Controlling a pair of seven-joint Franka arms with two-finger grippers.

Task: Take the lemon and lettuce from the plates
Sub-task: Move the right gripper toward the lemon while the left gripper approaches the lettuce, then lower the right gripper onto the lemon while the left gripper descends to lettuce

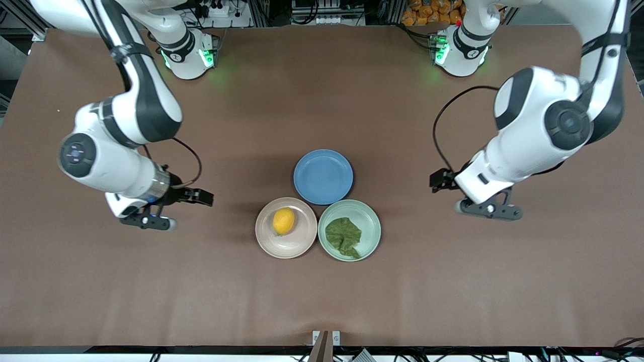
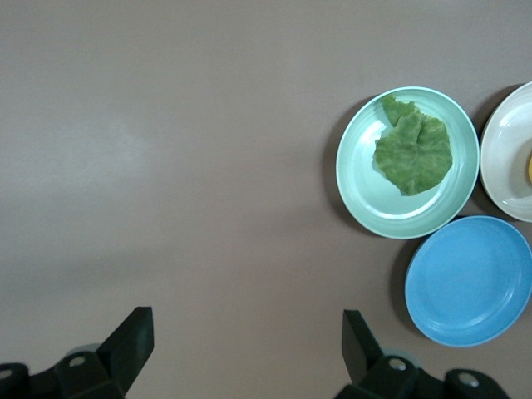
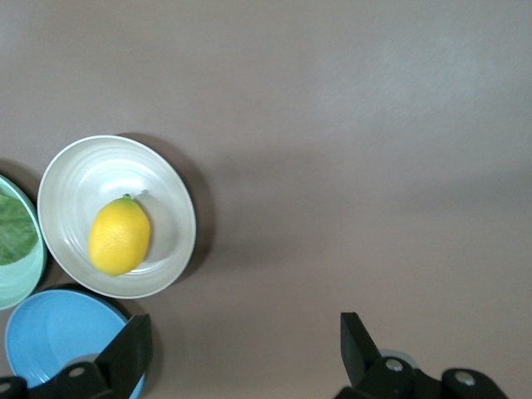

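Note:
The yellow-orange lemon [image 1: 283,220] lies on the beige-pink plate [image 1: 266,244]. The dark green lettuce leaf [image 1: 343,237] lies on the mint green plate [image 1: 373,221], which touches the beige one. My right gripper [image 1: 148,221] is open and empty, over bare table toward the right arm's end, apart from the plates. My left gripper [image 1: 490,210] is open and empty, over bare table toward the left arm's end. The left wrist view shows its gripper [image 2: 246,324], the lettuce [image 2: 413,150] and mint plate [image 2: 366,191]. The right wrist view shows its gripper [image 3: 245,328], the lemon [image 3: 119,236] and beige plate [image 3: 83,179].
An empty blue plate [image 1: 323,176] sits beside the two plates, farther from the front camera; it also shows in the left wrist view [image 2: 470,283] and the right wrist view [image 3: 58,332]. Brown table surface [image 1: 322,100] surrounds the plates.

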